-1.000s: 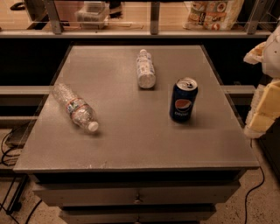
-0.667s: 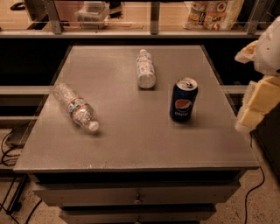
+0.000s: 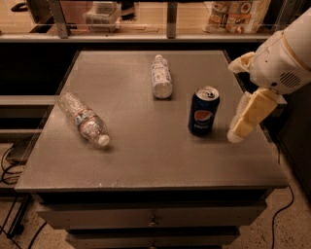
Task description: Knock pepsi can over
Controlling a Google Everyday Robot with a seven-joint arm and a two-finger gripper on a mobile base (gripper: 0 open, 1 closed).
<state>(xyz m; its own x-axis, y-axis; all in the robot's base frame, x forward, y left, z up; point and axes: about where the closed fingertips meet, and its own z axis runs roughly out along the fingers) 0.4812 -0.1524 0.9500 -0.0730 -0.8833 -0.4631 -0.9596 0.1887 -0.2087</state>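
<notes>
The end effector [image 3: 237, 103], unclenched and empty, has closed in; the pepsi can [image 3: 204, 112] stands upright just left of it, not yet toppled.

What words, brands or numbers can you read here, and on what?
Can: round Pepsi logo only; no words readable.
Left bottle: label too blurred.
Back bottle: label too blurred.
Bags at the back: print unreadable.
Gripper, right of the can: no text.

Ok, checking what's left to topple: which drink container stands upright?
Only the pepsi can, beside the gripper near the table's right edge; the left water bottle and far water bottle lie on their sides.
</notes>
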